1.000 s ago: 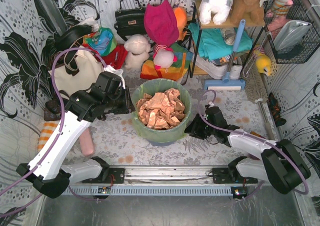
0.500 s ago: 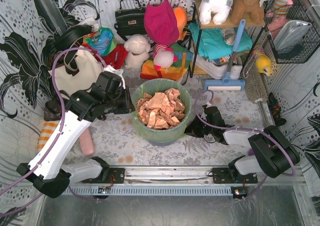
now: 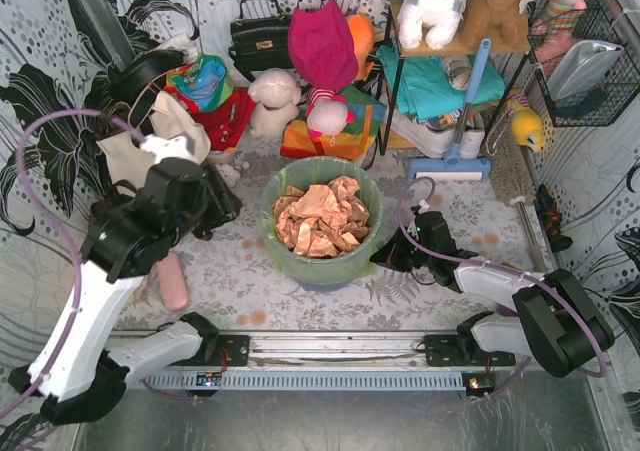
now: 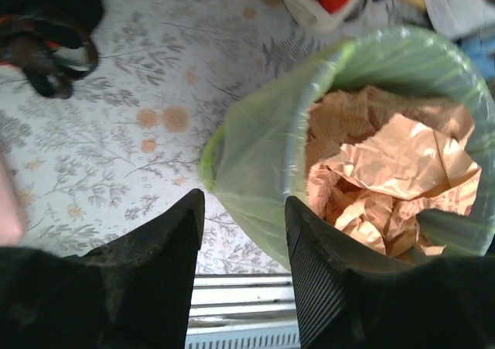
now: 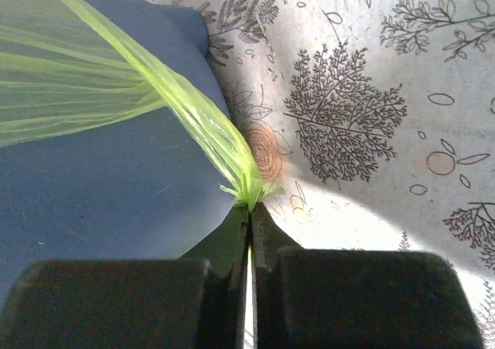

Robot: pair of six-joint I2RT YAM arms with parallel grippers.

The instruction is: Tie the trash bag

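Observation:
The lime-green trash bag [image 3: 300,259] lines a blue-grey round bin, with crumpled tan-orange paper [image 3: 320,219] inside. My left gripper [image 3: 222,209] is open and empty, left of the bin and apart from it. In the left wrist view it [image 4: 244,206] hangs above the bag's [image 4: 259,152] left side, where a loose flap sticks out. My right gripper [image 3: 383,256] is at the bin's lower right. In the right wrist view it [image 5: 250,206] is shut on a gathered strip of the bag [image 5: 189,105], stretched taut across the bin's wall [image 5: 116,186].
A pink cylinder [image 3: 175,281] lies on the floral cloth left of the bin. A white tote [image 3: 150,146], handbags and plush toys crowd the back. A shelf and a blue-handled broom [image 3: 455,156] stand at the back right. A metal rail [image 3: 320,349] runs along the front.
My left arm has pulled back to the left, away from the bin's rim. My right gripper has stayed at the bin's right side, holding the bag strip.

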